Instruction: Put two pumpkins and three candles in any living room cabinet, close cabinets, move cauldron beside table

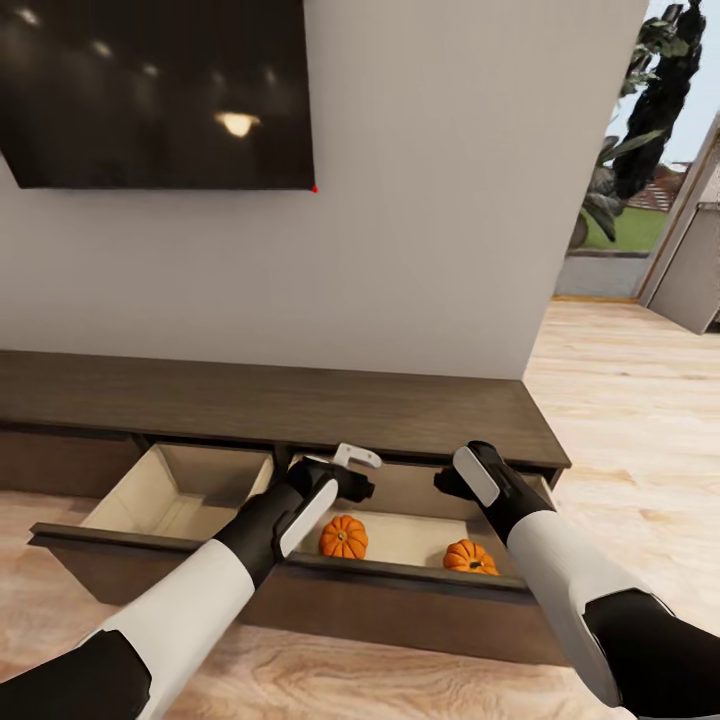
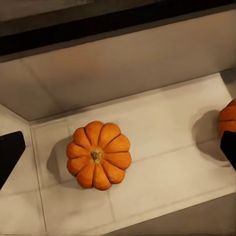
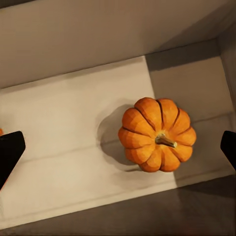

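Both pumpkins, one [image 1: 343, 537] left and one [image 1: 470, 557] right, sit apart in the cabinet's [image 1: 300, 410] open right drawer [image 1: 400, 578]. The left hand [image 1: 345, 472] and right hand [image 1: 462, 478] hover above, both spread wide and empty.

Two small ribbed orange pumpkins sit upright, well apart, on the pale floor of an open drawer in the low dark brown cabinet [image 1: 280, 405]: left pumpkin [image 1: 343, 537], right pumpkin [image 1: 470, 557] near the drawer's right wall
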